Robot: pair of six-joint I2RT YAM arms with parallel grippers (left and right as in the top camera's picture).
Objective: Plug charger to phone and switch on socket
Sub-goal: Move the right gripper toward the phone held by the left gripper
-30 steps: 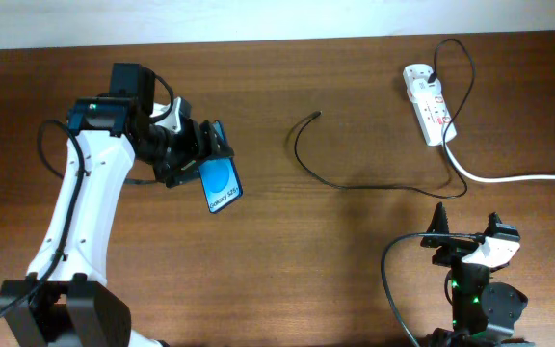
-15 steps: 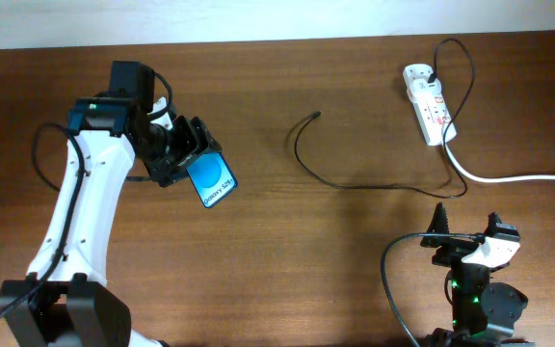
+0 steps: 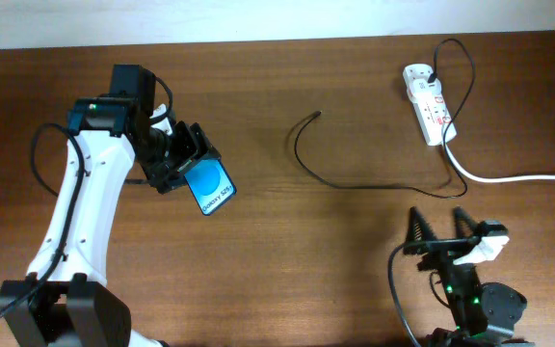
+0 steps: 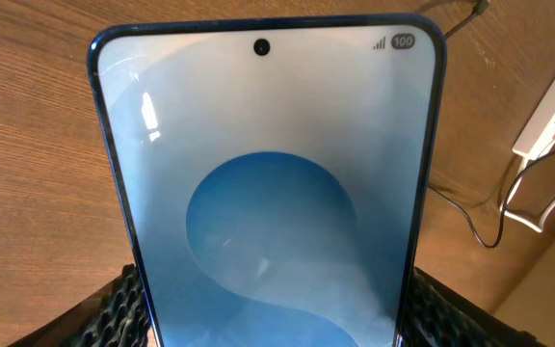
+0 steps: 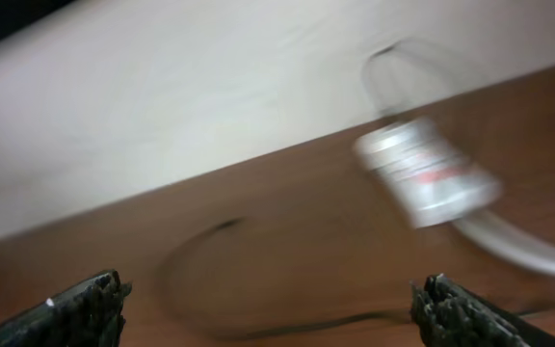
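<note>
My left gripper (image 3: 183,160) is shut on the phone (image 3: 211,187), which has a blue screen with dark lettering, and holds it over the left of the table. In the left wrist view the phone (image 4: 268,183) fills the frame between the fingers. The charger (image 3: 302,154), a thin black cable, lies in the middle with its plug tip at the far end; it runs right to the socket (image 3: 428,103), a white power strip at the far right. My right gripper (image 3: 441,229) is open and empty near the front right. The right wrist view is blurred; it shows the socket (image 5: 427,178) and the charger (image 5: 191,251).
A thick white cord (image 3: 538,154) runs from the socket to the right edge of the table. The wooden table (image 3: 287,260) ends at a white wall at the back.
My left gripper has drawn the phone a little left and turned it. My right gripper has tilted, and its wrist view is blurred by motion.
</note>
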